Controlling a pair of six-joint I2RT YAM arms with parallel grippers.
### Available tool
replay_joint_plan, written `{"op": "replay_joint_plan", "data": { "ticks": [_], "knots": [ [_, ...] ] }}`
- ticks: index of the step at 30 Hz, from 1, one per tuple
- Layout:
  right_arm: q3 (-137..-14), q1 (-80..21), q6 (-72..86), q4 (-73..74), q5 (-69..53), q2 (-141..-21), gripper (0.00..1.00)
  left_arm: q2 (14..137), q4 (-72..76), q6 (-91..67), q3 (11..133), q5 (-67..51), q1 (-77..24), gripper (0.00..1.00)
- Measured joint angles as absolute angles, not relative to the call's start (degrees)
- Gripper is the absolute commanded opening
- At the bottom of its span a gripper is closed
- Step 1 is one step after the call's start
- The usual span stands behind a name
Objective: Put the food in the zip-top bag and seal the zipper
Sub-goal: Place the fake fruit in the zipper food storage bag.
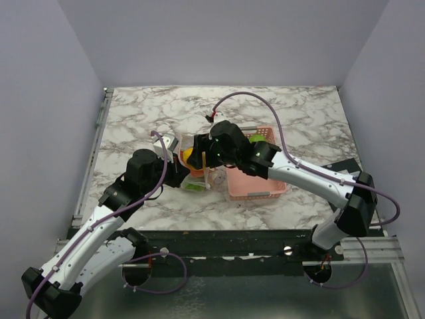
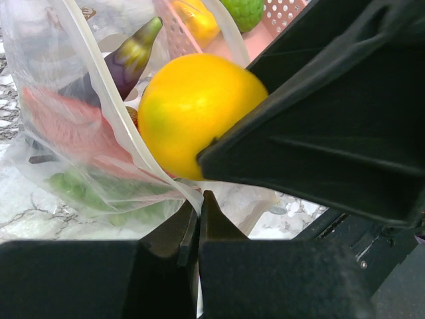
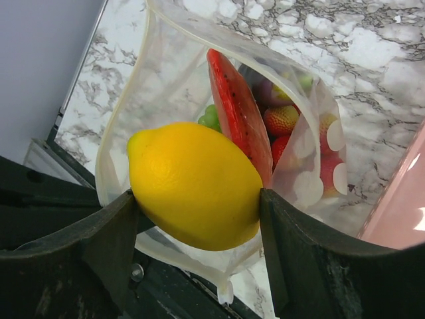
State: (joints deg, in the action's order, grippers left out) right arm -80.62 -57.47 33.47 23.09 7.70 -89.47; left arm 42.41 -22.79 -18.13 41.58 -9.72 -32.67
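Right gripper (image 3: 198, 198): held the yellow lemon (image 3: 192, 169), centre frame, at the open mouth of the zip-top bag (image 3: 309, 166). Left gripper (image 2: 198, 219): pinched the bag's rim. Step, by judgement: loading. Next called for lowering and release; green fruit (image 2: 244, 10) sat in pink basket (image 2: 287, 12), upper right.

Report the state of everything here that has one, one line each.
zip-top bag: open, partly filled with food.
zipper: unsealed, mouth spread apart.
lemon: clamped between fingers at the bag's mouth, not yet released.
right gripper: shut on the lemon.
left gripper: shut on the bag's rim.
pink basket: holds a green fruit.
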Motion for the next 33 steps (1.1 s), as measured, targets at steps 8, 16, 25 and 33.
{"op": "replay_joint_plan", "data": {
  "ticks": [8, 16, 25, 33],
  "knots": [
    [-85.03, -58.43, 34.85, 25.69, 7.77, -96.03, 0.27, 42.06, -22.81, -18.11, 41.58, -9.74, -32.67, 0.00],
    [-88.14, -58.67, 35.57, 27.29, 8.27, -100.86, 0.27, 41.63, -24.95, -17.91, 41.58, -9.78, -32.71, 0.00],
    [-89.12, -59.31, 36.18, 29.87, 12.75, -105.19, 0.27, 41.54, -27.64, -17.69, 41.54, -9.78, -32.69, 0.00],
    [-91.33, -60.99, 37.04, 32.25, 18.90, -107.04, 0.27, 41.54, -28.51, -17.72, 41.54, -9.98, -32.71, 0.00]
  ]
}}
